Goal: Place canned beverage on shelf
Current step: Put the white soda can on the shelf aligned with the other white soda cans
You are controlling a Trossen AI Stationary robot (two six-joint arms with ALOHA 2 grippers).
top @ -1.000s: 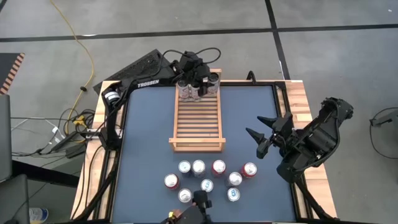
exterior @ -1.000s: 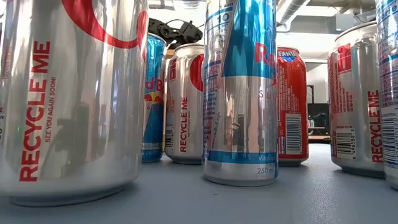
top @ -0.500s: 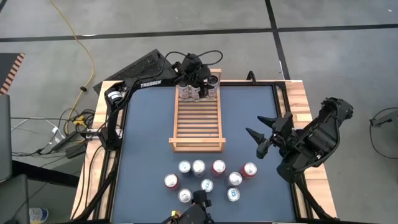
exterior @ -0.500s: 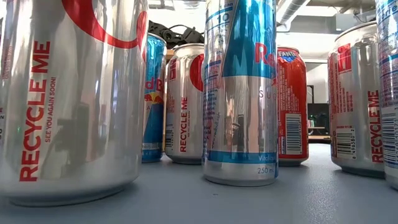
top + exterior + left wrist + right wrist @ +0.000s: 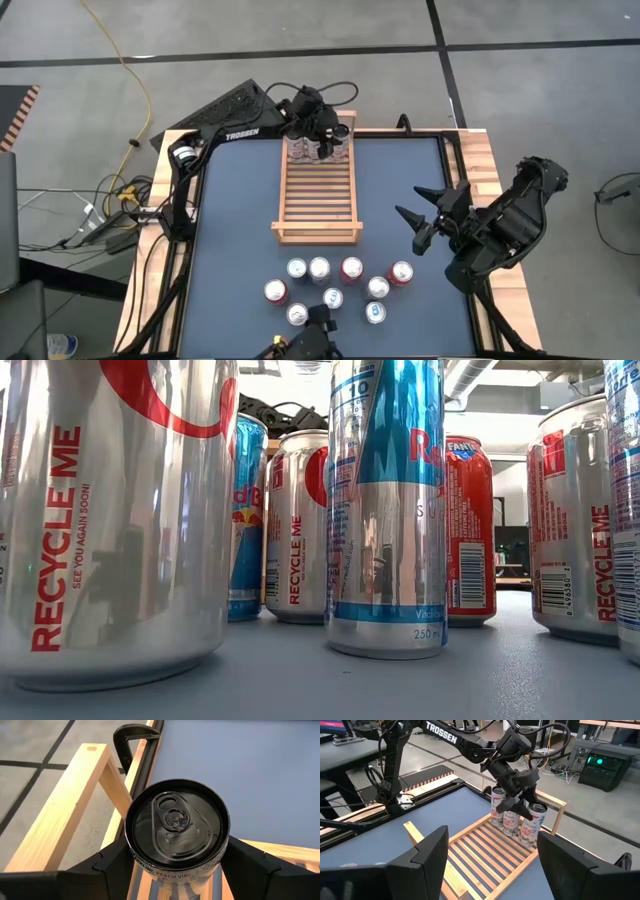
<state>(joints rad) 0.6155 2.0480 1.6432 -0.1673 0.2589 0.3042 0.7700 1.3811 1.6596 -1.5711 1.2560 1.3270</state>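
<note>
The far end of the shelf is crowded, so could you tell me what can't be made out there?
- High view: left hand covers the cans' tops; their count is unclear.
- Left wrist view: held can hides the shelf slats below.
- Low view: foreground cans block the shelf.

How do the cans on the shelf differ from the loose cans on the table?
The three shelf cans stand in one tight row at the far rail of the shelf; the loose cans sit scattered on the mat nearer the front. The left gripper has its fingers around the right-hand shelf can; no gripper touches the loose cans. Shelf cans share one pale label; loose cans are mixed red, silver and blue. All stand upright.
</note>
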